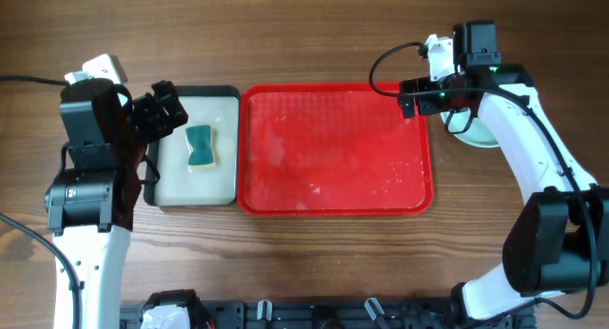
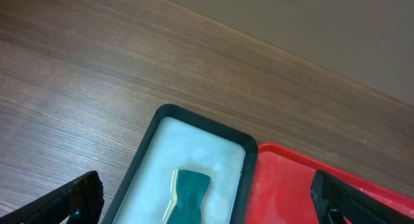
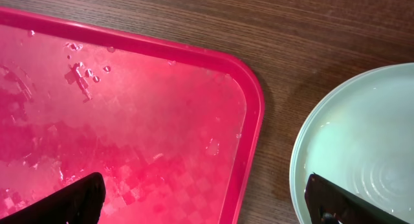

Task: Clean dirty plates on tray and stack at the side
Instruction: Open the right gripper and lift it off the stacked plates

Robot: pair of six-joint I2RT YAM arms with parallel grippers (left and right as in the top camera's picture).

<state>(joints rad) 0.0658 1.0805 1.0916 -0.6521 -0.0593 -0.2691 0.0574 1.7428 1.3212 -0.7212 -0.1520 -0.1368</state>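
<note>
Judging from the overhead view, I'd put the task at or very near its end. The red tray (image 1: 335, 201) in the middle of the table (image 1: 314, 262) carries no plates, only water droplets and wet streaks across its textured floor. Just beyond its right rim, on the bare wood, sits a pale plate (image 1: 476, 137), mostly hidden under my right arm. I can't tell whether that is 1 plate or a stack of 3, since only a sliver shows from above.

On the right wrist camera the top plate (image 3: 362, 146) reads pale blue-green, shallow and round, with a wet sheen, faint concentric rings and a few droplets. It lies beside the tray's corner but apart from it.

My right gripper (image 1: 411, 96) hovers over the tray's far right corner, fingers spread wide and holding nothing. My left gripper (image 1: 164, 106) is likewise spread and empty, above the far left corner of the small black-rimmed tray (image 1: 219, 129), where the teal sponge (image 1: 199, 146) lies flat.

If all 3 plates are stacked there, I judge nothing remains except pulling both arms clear.
</note>
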